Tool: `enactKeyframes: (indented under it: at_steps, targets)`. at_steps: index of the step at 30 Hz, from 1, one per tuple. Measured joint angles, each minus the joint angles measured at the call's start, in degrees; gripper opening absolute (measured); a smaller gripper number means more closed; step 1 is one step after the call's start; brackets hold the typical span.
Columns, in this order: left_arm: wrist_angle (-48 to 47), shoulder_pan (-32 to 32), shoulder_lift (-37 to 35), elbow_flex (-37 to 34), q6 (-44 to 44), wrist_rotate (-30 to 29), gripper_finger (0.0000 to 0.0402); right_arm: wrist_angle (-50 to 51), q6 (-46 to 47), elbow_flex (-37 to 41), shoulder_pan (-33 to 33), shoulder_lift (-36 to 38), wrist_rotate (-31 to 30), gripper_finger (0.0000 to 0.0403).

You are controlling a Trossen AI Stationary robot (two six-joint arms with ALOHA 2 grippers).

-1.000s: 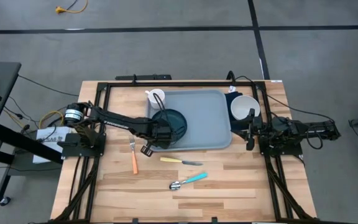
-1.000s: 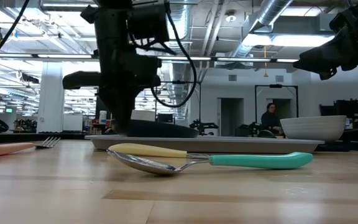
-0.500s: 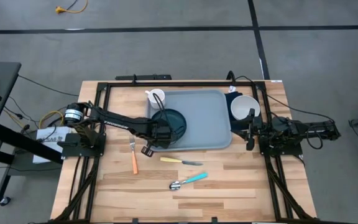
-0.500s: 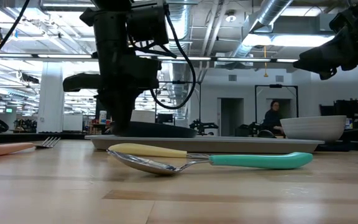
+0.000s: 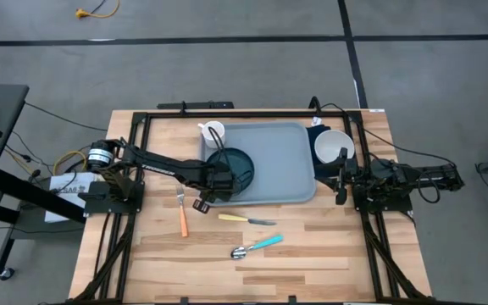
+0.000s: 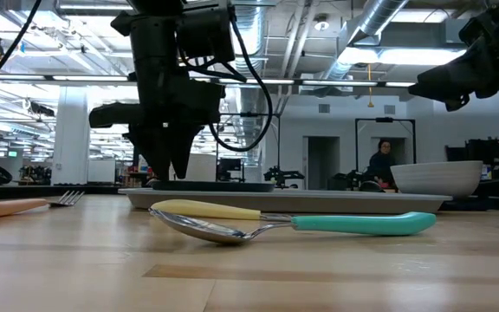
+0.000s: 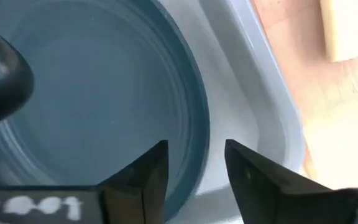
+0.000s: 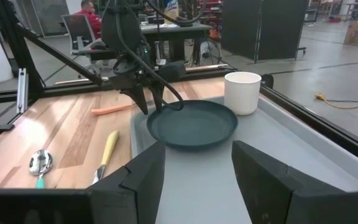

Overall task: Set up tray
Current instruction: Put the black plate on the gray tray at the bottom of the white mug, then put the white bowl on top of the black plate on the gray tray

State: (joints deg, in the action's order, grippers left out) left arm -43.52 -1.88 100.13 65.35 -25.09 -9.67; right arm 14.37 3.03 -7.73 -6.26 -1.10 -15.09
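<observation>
The grey-blue tray lies flat on the table's far half. The dark teal plate rests flat on the tray's left part, as the low view and right wrist view also show. My left gripper is open and points down over the plate's near-left rim. Its fingertips hover just above that rim, one on each side, and seem apart from it. My right gripper waits, open, off the tray's right edge.
A white cup stands on the tray's far-left corner. A white bowl sits on a dark navy napkin right of the tray. Near the tray lie an orange-handled fork, a yellow-handled knife and a teal-handled spoon.
The plate, tilted with its near-left side raised a second ago, has come down and now lies flat on the tray. My left gripper's fingertips, hidden behind the plate's rim before, now show above it in the low view.
</observation>
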Motion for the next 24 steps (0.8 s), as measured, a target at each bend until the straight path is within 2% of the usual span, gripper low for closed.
enactKeyframes:
  at_steps: [3, 7, 9, 12, 15, 17, 20, 22, 24]
  targets:
    - [-1.22, 0.42, -2.05, 1.8, 1.79, 0.99, 0.0157, -1.14, -0.45, 0.0, -0.02, 0.0, 0.08, 0.0178]
    - [-2.2, 1.85, -9.46, 3.12, 3.22, 6.23, 0.016, -3.28, -1.46, 0.0, 0.0, -0.02, 0.06, 0.0178]
    - [-2.12, 3.33, -14.75, 3.11, 4.41, 11.72, 0.016, -4.87, -2.76, 0.0, 0.0, -0.02, 0.04, 0.0178]
    - [0.99, 6.83, -23.35, 0.6, 6.14, 24.97, 0.016, -4.74, -3.46, -1.11, 0.0, -0.19, -0.09, 0.0178]
    - [11.29, 10.17, -31.75, -6.54, 6.79, 38.29, 0.016, -2.16, -2.68, -4.5, 0.0, -2.0, -1.63, 0.0178]
    - [19.32, 11.56, -37.11, -12.86, 7.04, 42.63, 0.0159, -1.3, -2.06, -6.03, 0.0, -4.46, -4.81, 0.0178]
    - [31.71, 13.39, -43.83, -23.25, 8.07, 43.32, 0.0159, -1.19, -1.12, -8.41, 0.02, -8.88, -13.07, 0.0178]
    - [39.63, 14.68, -47.38, -29.65, 10.84, 42.72, 0.0159, -1.33, 0.96, -10.63, 0.07, -12.5, -19.9, 0.0178]
    - [46.6, 15.71, -50.13, -34.99, 14.92, 41.12, 0.0159, -1.35, 2.13, -13.32, 0.48, -16.15, -23.99, 0.0178]
